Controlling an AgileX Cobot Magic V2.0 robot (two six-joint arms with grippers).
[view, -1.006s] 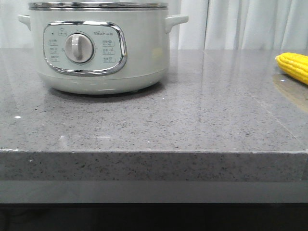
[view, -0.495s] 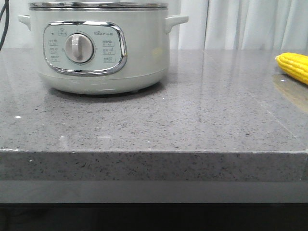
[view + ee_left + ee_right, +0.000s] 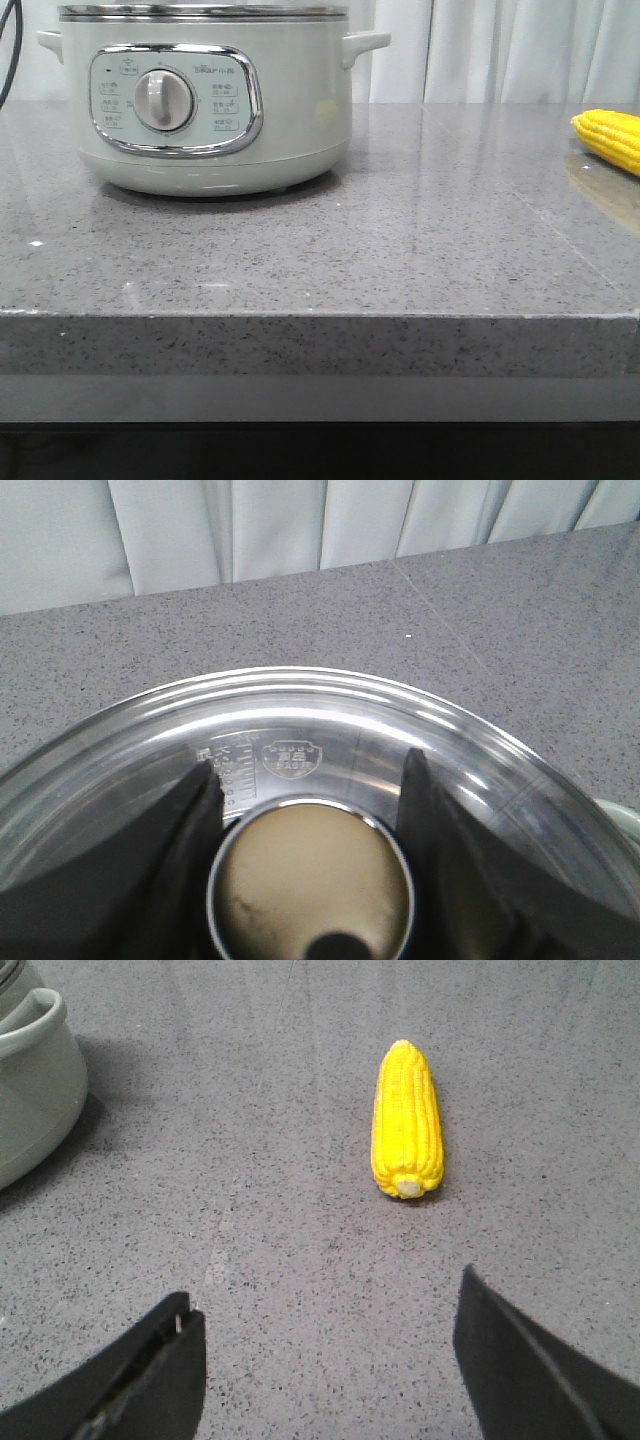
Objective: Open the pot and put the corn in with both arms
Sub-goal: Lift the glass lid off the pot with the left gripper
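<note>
The pale green pot (image 3: pixel 205 100) has a glass lid (image 3: pixel 330 715) on it. The left gripper (image 3: pixel 308 780) is closed on the lid knob (image 3: pixel 312 885). The right gripper (image 3: pixel 325 1360) is wide open and empty, near the yellow corn (image 3: pixel 406 1120).

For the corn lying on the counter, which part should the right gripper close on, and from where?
Grip the corn across its thick middle, coming straight down from above. It lies flat on the counter, with bare space along both long sides for the open right gripper's fingers.
</note>
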